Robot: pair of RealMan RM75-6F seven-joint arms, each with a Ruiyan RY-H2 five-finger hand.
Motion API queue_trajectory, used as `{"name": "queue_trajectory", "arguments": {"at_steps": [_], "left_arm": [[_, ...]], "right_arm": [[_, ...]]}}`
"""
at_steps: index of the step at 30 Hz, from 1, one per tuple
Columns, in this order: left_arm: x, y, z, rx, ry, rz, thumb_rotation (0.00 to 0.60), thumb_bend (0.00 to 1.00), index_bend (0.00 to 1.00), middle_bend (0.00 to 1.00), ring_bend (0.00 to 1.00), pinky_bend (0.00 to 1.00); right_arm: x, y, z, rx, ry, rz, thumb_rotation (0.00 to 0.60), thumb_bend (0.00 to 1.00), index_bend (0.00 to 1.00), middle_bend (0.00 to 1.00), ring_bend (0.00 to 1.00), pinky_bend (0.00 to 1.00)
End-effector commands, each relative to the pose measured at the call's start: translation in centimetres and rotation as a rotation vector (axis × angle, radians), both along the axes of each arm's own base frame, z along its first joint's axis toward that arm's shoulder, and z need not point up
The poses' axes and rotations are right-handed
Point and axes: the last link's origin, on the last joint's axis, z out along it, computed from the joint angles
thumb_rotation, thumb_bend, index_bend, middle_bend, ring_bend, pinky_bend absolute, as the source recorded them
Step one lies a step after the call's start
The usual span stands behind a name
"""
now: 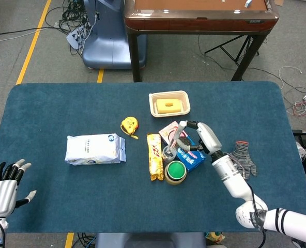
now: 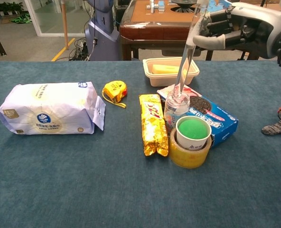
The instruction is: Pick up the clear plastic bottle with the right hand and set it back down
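Nearest to us, at the front left corner of the table, our left hand [image 1: 3,190] rests with its fingers spread and holds nothing; it is well apart from the task's thing, so the right is the only hand in play. Further in stands a tape roll [image 2: 190,149] with a green-topped cup [image 2: 193,130] set in it, and just behind that a small glass jar [image 2: 176,107] beside a blue cookie box [image 2: 216,121]. Above the jar hangs the clear plastic bottle [image 2: 185,61], a long slim thing off the cloth, gripped near its upper end by our right hand [image 2: 235,28], whose fingers are wrapped around it. Its long axis runs steeply, near upright but tilted: the top leans toward our right, into the hand, and the bottom points down and to our left, ending at the jar's mouth. We cannot tell whether it touches the jar. We judge that setting it down calls for lowering it into the jar.
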Motion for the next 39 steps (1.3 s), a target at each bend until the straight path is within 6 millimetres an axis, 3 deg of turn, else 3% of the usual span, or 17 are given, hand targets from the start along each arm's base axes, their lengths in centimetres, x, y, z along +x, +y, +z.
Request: {"name": "queue_trajectory", "arguments": {"at_steps": [1,25,32,39], "left_arm": [[-0.1,0.0,0.0,0.001,-0.001,0.004,0.6,0.2,0.2,0.12,0.12,0.0],[-0.5,-0.2,-0.1,-0.001,-0.005,0.014,0.6,0.2,0.2,0.12,0.12,0.0],[-0.6,-0.4,0.0,0.002,-0.005,0.019,0.6,0.2,0.2,0.12,0.12,0.0],[-0.7,-0.4,0.1,0.003,-0.003,0.019,0.6,0.2,0.2,0.12,0.12,0.0]], "right_arm": [[0.2,-0.1,-0.3,0.01,0.002,0.002,0.6,0.59,0.68,0.46,0.35,0.25],[-0.9,0.4,-5.3,-0.045,0.268,0.169,0.6,0.59,0.68,0.46,0.35,0.25],[-1.5,0.7,-6.7,-0.036,0.3,0.183,0.6,0.57,0.67,0.42,0.33,0.25],[-2.2,0.8,-6.9,-0.032,0.31,0.166,0.6,0.46,0.55,0.33,0.26,0.25]]}}
